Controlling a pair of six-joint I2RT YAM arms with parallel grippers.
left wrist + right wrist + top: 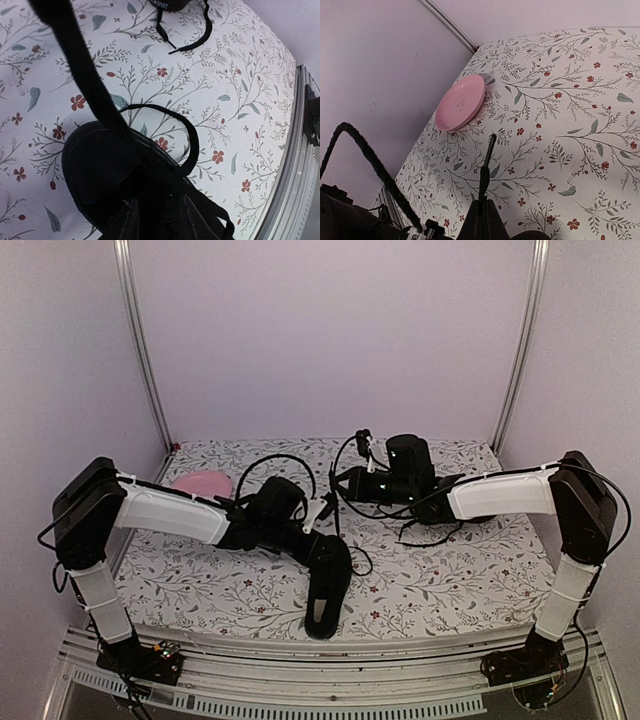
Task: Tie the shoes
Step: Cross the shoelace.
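One black shoe (328, 585) lies at the front centre of the table and also shows in the left wrist view (95, 175). My left gripper (316, 524) sits at the shoe's laced end. In the left wrist view its fingers (158, 214) look part open over the black shoe, dark on dark. A lace loop (189, 134) lies on the cloth beside them. My right gripper (343, 480) is raised behind the shoe and shut (487, 204) on a lace (488, 155) whose tip pokes out. The second shoe (170, 3) is mostly hidden under the right arm, with its laces (425, 530) trailing out.
A pink plate (203, 483) sits at the back left of the flowered tablecloth and also shows in the right wrist view (461, 101). A metal rail (320, 660) runs along the near table edge. Pale walls enclose the back and both sides.
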